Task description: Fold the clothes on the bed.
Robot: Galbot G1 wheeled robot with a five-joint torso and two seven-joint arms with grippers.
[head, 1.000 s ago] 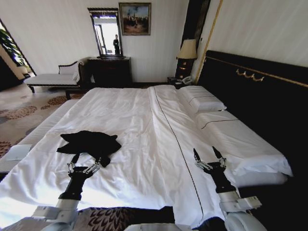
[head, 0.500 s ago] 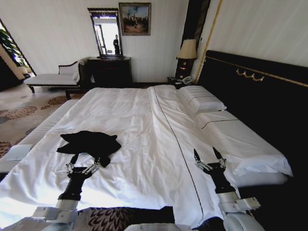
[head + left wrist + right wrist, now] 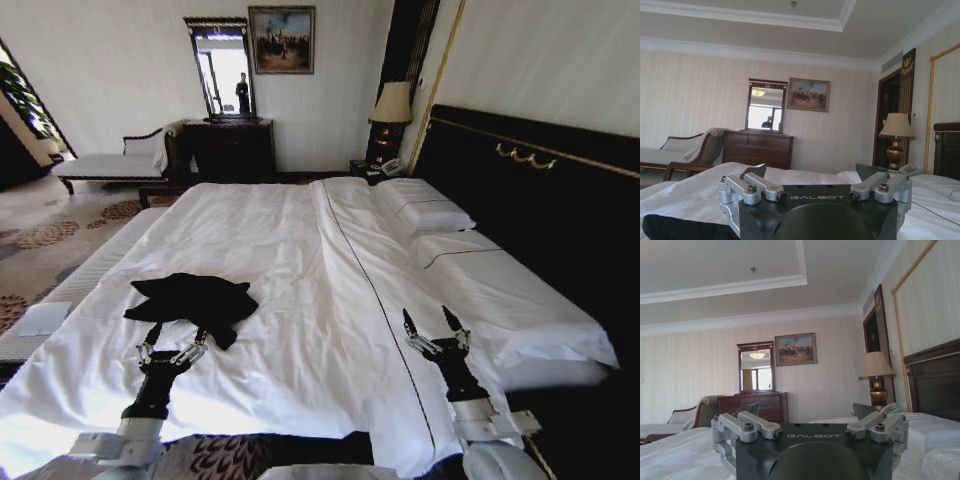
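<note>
- The left gripper (image 3: 173, 340) hovers low over the bed (image 3: 300, 260), fingers spread open, just short of the near edge of the black T-shirt (image 3: 190, 298).
- The T-shirt lies crumpled on the robot's left side of the white duvet. It looks soft, light and floppy, so I'd take it by a hem or sleeve corner, pinching little cloth.
- The right gripper (image 3: 435, 330) is also open, held level above the bed's right side, well apart from the shirt.
- Both forearms reach forward, wrists straight.
</note>
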